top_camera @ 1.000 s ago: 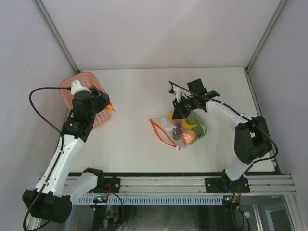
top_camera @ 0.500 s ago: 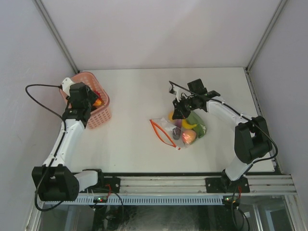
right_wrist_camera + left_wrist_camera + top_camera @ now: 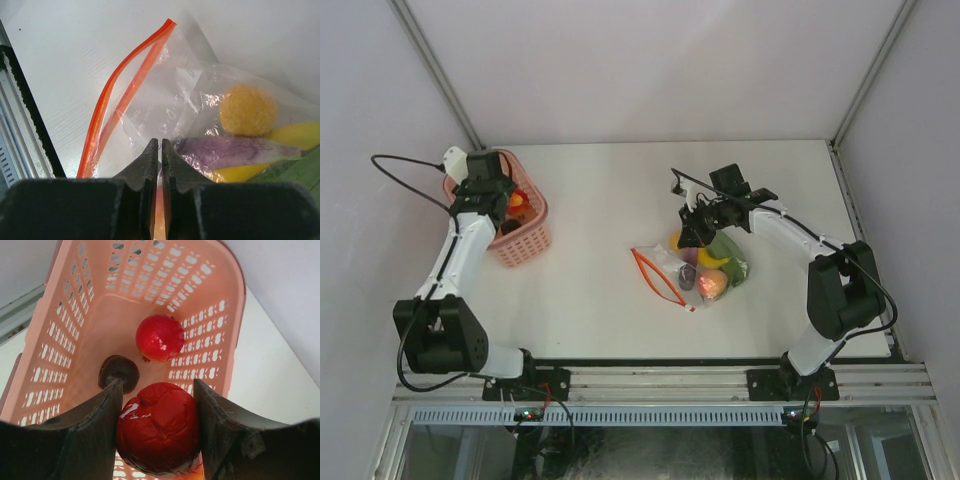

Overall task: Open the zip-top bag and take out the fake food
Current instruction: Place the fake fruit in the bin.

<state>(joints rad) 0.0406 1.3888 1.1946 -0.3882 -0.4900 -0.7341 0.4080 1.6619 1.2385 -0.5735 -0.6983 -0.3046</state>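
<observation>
The clear zip-top bag (image 3: 665, 268) lies mid-table, its red-orange zipper strip (image 3: 125, 85) toward the front left. Fake food shows through the film: an orange ball (image 3: 248, 110), a purple eggplant (image 3: 235, 150), a yellow piece (image 3: 295, 132) and a reddish round piece (image 3: 712, 285). My right gripper (image 3: 695, 232) (image 3: 161, 142) is shut at the bag's far side, pinching a raised fold of its film. My left gripper (image 3: 512, 205) (image 3: 158, 385) hangs over the pink basket (image 3: 525, 245), shut on a wrinkled red round piece (image 3: 159, 427).
Inside the pink basket (image 3: 200, 295) lie a smaller red round piece (image 3: 160, 337) and a dark brown piece (image 3: 119, 372). The basket stands at the table's far left by the wall. A silver-grey rail (image 3: 25, 100) runs along the table's front edge.
My left arm has swung from the basket's right side to above its inside, carrying the red piece. The right arm and the bag have not moved.
</observation>
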